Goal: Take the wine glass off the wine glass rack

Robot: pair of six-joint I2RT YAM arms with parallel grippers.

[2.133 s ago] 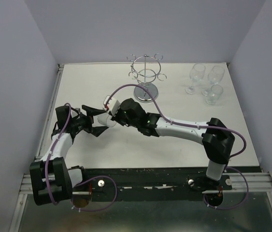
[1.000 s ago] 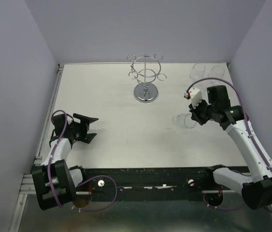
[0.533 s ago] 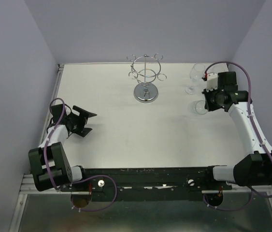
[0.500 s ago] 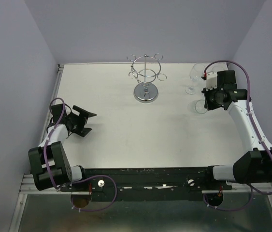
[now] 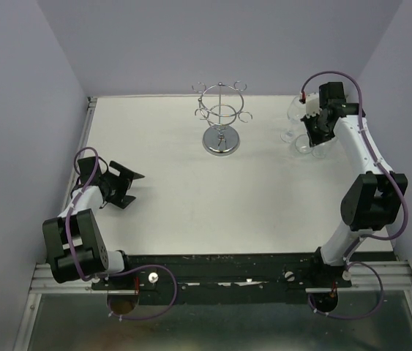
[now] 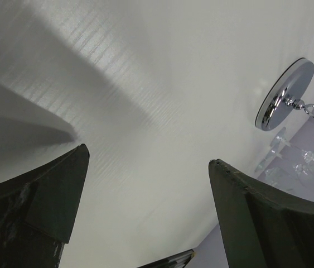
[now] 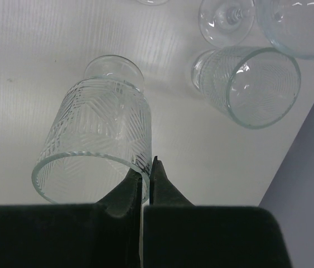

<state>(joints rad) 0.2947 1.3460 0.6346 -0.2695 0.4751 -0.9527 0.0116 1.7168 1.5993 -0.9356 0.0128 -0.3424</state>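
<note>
Only the right wrist view shows right jaws pinched on the rim of the wine glass (image 7: 98, 139); the left wrist view shows left jaws wide apart, empty.

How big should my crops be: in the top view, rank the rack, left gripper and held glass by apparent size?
1. Rack, largest.
2. Left gripper, open.
3. Glass, smallest. The shut right gripper pinches its rim and partly hides it, so its full size is unsure.
</note>
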